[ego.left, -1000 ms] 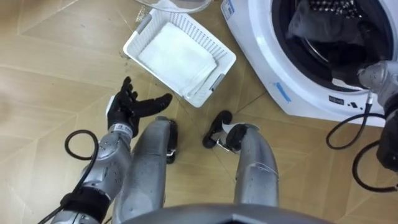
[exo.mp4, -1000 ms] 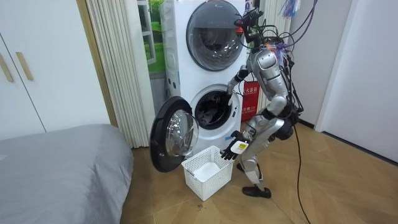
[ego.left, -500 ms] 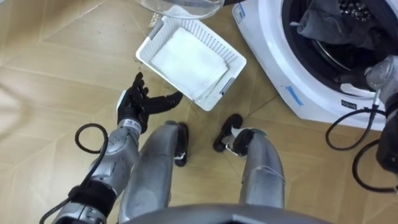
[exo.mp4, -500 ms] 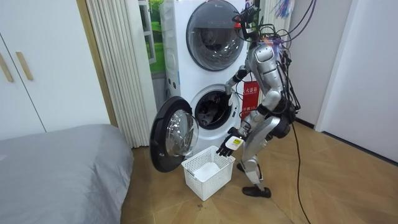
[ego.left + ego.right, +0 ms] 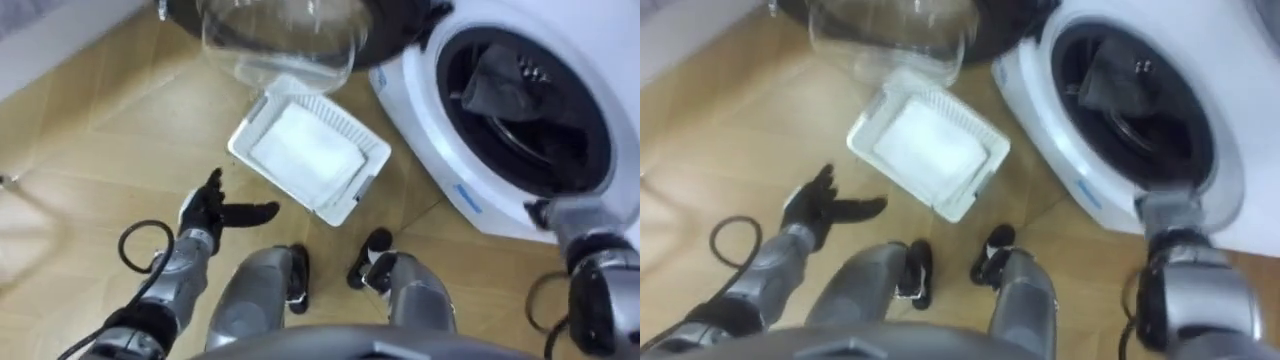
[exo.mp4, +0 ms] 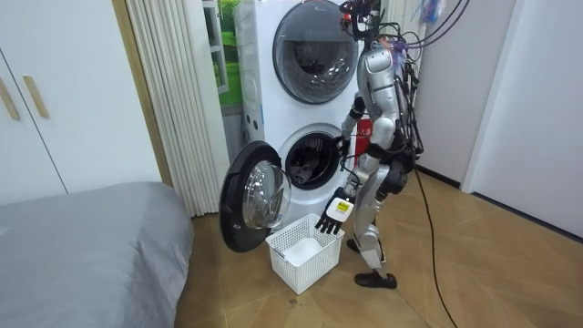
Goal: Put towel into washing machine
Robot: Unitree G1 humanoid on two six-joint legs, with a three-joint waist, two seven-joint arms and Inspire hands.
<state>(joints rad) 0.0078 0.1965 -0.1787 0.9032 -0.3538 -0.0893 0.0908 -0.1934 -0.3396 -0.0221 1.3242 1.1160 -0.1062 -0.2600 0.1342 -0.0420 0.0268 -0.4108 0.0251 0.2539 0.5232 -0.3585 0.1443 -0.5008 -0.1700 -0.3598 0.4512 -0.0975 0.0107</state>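
Note:
A folded white towel (image 5: 298, 152) lies in the white slatted basket (image 5: 352, 134) on the floor, just in front of my feet. The lower washing machine (image 5: 470, 190) stands to my right with its round door (image 5: 280, 40) swung open. A dark cloth (image 5: 505, 85) lies inside its drum. My left hand (image 5: 213, 212) hovers open with its fingers spread, low and left of the basket, touching nothing. My right arm (image 5: 585, 240) comes in at the lower right, and my right hand (image 6: 347, 165) is by the lower rim of the drum opening.
A second machine (image 6: 314, 50) is stacked on top of the washer. A curtain (image 6: 173, 100) and white cupboard (image 6: 55, 91) stand at the room view's left, with a grey bed (image 6: 91, 246) in front of them. Wooden floor spreads behind me.
I have straightened from a forward bend to nearly upright, so the eye views have pulled back. My right arm has drawn back from the drum towards its lower rim. The left hand stays open.

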